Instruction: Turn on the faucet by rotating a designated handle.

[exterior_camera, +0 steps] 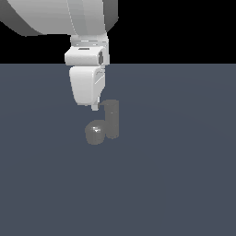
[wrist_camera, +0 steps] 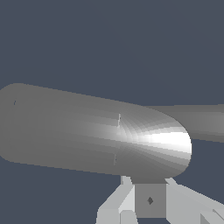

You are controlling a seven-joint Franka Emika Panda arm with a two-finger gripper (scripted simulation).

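Note:
The faucet [exterior_camera: 112,120] is a small dull grey upright post on the floor, with a short rounded spout [exterior_camera: 95,132] low on the side towards the exterior view's left. Its thin handle [exterior_camera: 103,103] sticks out from the post's top towards my gripper [exterior_camera: 95,108], which hangs just left of the post top, at the handle's end; contact is unclear. In the wrist view a rounded grey faucet body [wrist_camera: 87,131] fills the middle, and the round spout [wrist_camera: 201,122] runs out behind it. My gripper [wrist_camera: 150,200] sits right by that body, its fingers [wrist_camera: 124,203] close together with nothing held.
The plain dark blue-grey floor [exterior_camera: 184,184] spreads around the faucet. The large white arm [exterior_camera: 69,18] reaches down from above the faucet. Nothing else is in view.

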